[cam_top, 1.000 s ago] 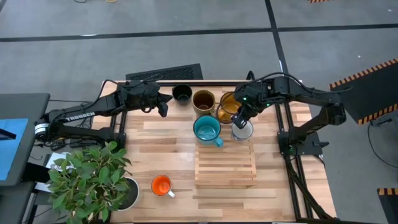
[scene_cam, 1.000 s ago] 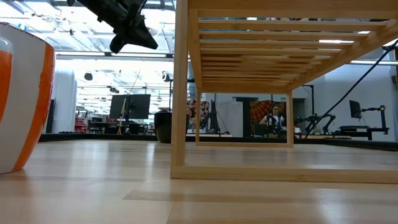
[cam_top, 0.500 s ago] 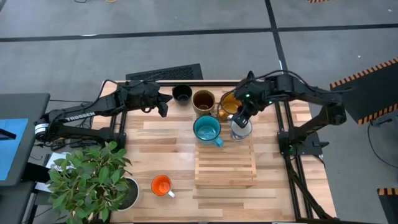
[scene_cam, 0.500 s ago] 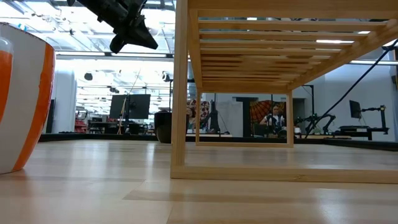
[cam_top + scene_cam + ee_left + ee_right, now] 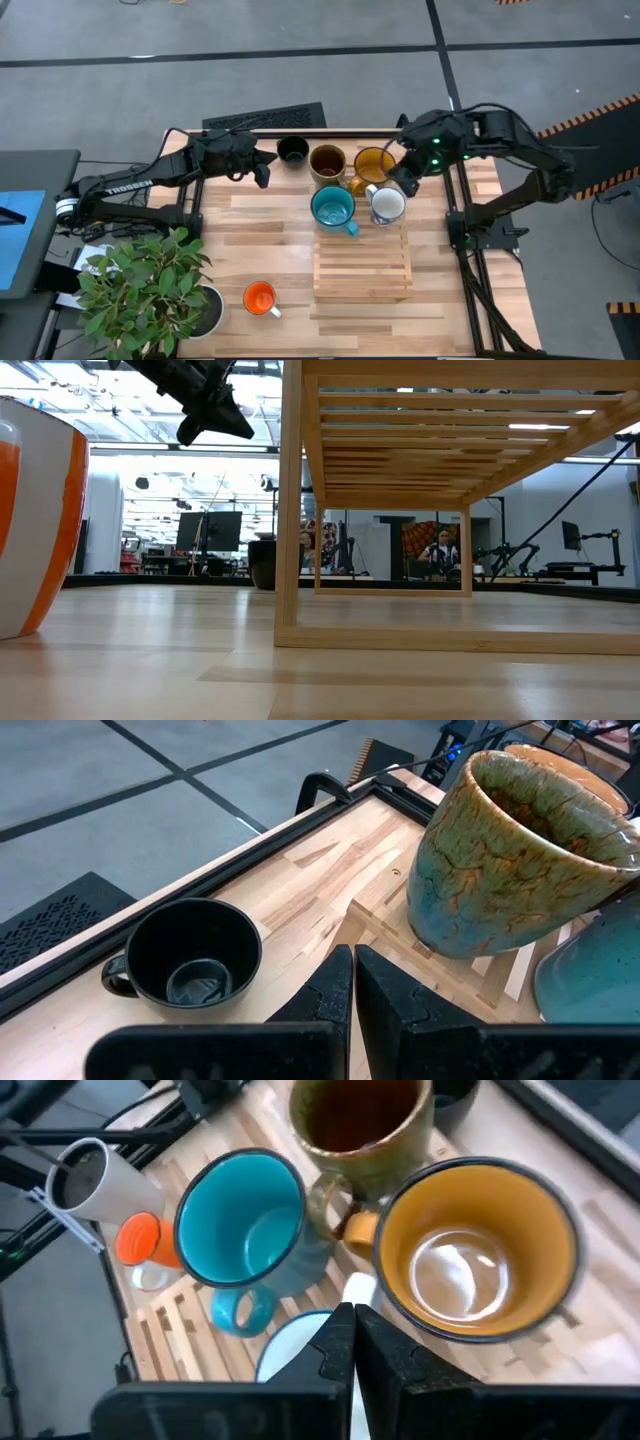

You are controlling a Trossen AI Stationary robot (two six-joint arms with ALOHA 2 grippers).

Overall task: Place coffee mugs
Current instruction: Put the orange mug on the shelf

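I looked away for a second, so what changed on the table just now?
The right gripper moved up from the white mug and pulled back toward the table's right edge, fingers shut. The mug stays beside the teal mug. The left gripper and the other mugs did not move.

You are working on a pale, smooth wooden table [image 5: 270, 225] with a slatted bare-wood rack [image 5: 362, 268]. The brown mug [image 5: 520, 850] has a glossy, crackled ceramic glaze. The mustard-yellow mug [image 5: 478, 1245] looks like shiny enamel, possibly metal. The black mug [image 5: 192, 958] is glossy.
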